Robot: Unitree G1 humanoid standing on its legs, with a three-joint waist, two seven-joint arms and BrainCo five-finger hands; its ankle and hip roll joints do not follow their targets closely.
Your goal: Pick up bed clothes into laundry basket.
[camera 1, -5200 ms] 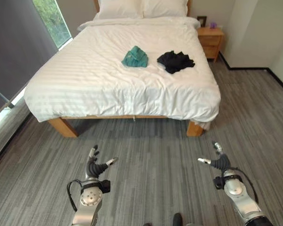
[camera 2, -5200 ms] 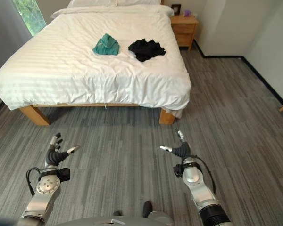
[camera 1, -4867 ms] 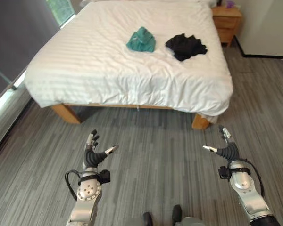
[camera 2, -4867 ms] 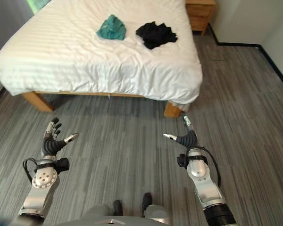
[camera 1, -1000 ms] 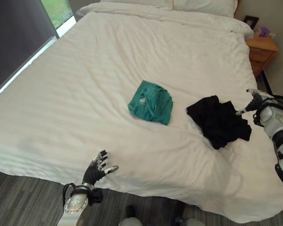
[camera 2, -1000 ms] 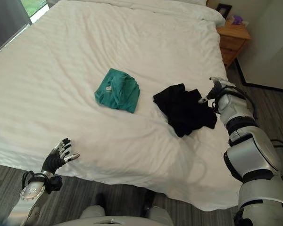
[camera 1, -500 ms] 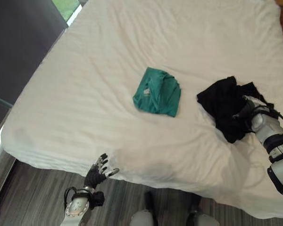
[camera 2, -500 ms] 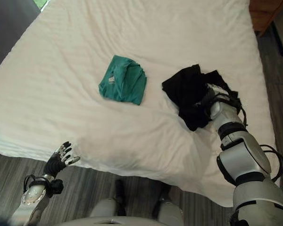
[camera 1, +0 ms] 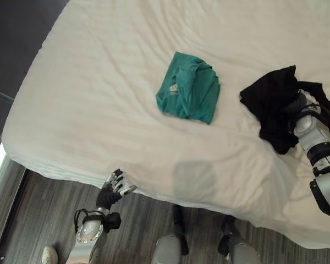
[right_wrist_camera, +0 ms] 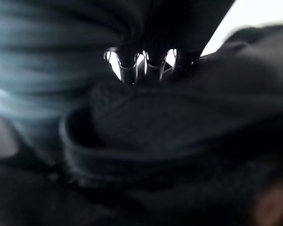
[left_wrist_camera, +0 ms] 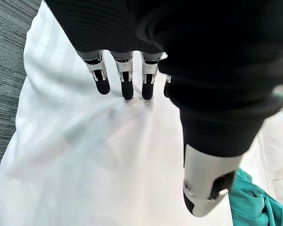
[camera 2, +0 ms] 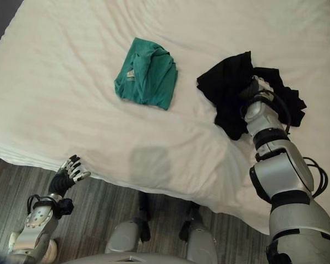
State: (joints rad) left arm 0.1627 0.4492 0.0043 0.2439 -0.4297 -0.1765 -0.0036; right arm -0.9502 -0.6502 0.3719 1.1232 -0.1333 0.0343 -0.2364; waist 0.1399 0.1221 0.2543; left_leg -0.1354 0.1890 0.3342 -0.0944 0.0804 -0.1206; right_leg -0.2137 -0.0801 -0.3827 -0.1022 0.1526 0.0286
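Observation:
A crumpled teal garment [camera 1: 188,93] lies in the middle of the white bed [camera 1: 93,82]. To its right lies a bunched black garment [camera 1: 270,104]. My right hand [camera 2: 255,92] is sunk into that black cloth from the near side, and folds of it [right_wrist_camera: 188,122] crowd round the hand in the right wrist view. My left hand [camera 1: 109,193] hangs open at the bed's near edge, low on the left, holding nothing. In the left wrist view its straight fingers [left_wrist_camera: 127,80] point over the white cover, with the teal garment [left_wrist_camera: 254,207] off to one side.
Grey plank floor [camera 1: 38,220] runs along the bed's near edge. A person's white shoe [camera 1: 48,254] stands on it at the lower left. A dark wall [camera 1: 11,38] rises left of the bed. The cover's overhang [camera 2: 170,181] drapes toward me.
The camera has moved in over the bed. My right hand has pushed further into the black garment, which is bunched up round it. The left hand stays low at the bed's edge.

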